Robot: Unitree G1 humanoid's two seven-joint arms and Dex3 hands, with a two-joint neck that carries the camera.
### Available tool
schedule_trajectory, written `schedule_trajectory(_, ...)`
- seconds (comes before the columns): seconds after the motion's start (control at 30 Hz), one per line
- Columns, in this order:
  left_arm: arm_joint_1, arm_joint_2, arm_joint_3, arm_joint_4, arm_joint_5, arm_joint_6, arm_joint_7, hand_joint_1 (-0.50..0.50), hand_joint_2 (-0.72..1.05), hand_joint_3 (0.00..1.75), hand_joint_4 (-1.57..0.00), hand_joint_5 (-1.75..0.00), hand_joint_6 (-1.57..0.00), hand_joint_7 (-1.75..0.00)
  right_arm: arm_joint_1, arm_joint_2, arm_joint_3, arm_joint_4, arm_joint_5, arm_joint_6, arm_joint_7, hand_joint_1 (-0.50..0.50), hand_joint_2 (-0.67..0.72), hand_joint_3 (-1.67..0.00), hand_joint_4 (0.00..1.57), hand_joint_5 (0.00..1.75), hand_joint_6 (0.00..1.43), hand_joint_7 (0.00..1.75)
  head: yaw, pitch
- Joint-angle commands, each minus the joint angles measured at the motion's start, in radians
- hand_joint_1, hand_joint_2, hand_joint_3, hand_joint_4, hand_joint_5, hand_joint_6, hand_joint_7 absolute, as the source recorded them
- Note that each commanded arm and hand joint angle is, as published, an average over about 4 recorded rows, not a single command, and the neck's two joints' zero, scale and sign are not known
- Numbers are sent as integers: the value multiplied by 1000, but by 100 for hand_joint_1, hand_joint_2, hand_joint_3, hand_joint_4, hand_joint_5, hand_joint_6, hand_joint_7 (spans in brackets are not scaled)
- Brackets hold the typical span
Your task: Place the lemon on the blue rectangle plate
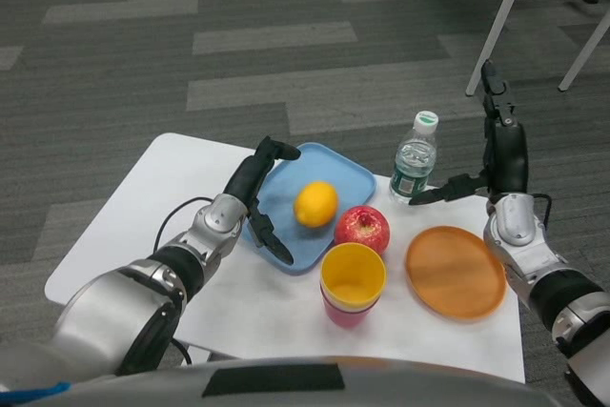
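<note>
Lemon (315,204) resting on the blue rectangle plate (355,179), near the plate's middle, long axis running roughly from lower left to upper right, free of any grasp. Just to its left, left hand (259,195) hovering over the plate's left edge, fingers spread apart and holding nothing, one finger stretched down along the near-left rim, another curled above the far-left corner; lemon lying to the right of those fingers, near but apart. Far closer to the fruit than the right hand (488,154), raised upright well off to the right beyond the water bottle (415,158), fingers apart, one pointing left toward the bottle, nothing held. Judged from this layout: placement looks done, with only a clean withdrawal of the left hand to the left remaining, without nudging plate or fruit. Red apple (362,228) touching the plate's near-right edge; stacked yellow and red cups (353,282) just in front; orange round plate (456,271) to the right. All on a white table (133,216), over grey striped carpet (238,40), with white furniture legs (505,11) at upper right.
</note>
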Motion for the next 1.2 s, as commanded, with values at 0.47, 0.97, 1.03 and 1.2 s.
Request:
schedule_trajectory(0.47, 165, 28, 98, -105, -227, -318, -3, -48, -55, 9, 0, 0, 0, 0, 1, 5, 2, 2, 0, 3, -2, -33, 15, -8, 0, 0, 0, 0, 25, 11)
schedule_trajectory(0.97, 465, 150, 154, -755, -267, -212, -128, -48, -55, 9, 0, 0, 0, 0, -5, 0, 8, 15, 0, 3, -2, -32, 15, -4, 0, 0, 0, 0, 25, -1)
schedule_trajectory(1.03, 481, 152, 189, -827, -242, -155, -174, -48, -55, 9, 0, 0, 0, 0, -9, 0, 11, 19, 0, 4, -2, -32, 15, -8, 0, 0, 0, 0, 23, -3)
schedule_trajectory(1.2, 510, 170, 258, -980, -200, -36, -256, -48, -55, 9, 0, 0, 0, 0, -18, 0, 17, 29, 0, 5, -2, -31, 15, -8, 0, 0, 0, 0, 22, -3)
